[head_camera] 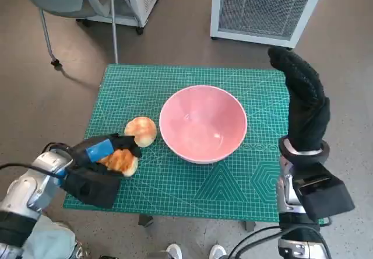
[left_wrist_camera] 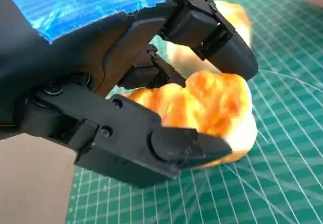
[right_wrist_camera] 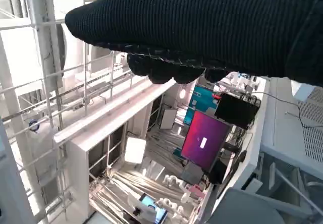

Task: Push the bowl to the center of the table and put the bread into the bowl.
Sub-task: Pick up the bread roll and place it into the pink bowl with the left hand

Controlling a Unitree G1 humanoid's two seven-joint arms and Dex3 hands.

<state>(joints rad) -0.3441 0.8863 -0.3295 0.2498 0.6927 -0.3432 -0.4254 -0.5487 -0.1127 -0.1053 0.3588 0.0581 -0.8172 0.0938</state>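
At the left of the desk point(head_camera: 175, 195), a piece of bread point(head_camera: 120, 160) is gripped by the left hand point(head_camera: 100, 154), just beside a second bun point(head_camera: 141, 130). The bowl point(head_camera: 202, 123) already sits near the centre; dropping the bread in remains. The right hand point(head_camera: 303, 98) is raised, flat and empty.

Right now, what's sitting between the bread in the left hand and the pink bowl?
In the head view, a second bread roll lies between the held bread and the bowl.

bread point(head_camera: 121, 161) half hidden (left hand point(head_camera: 96, 168))
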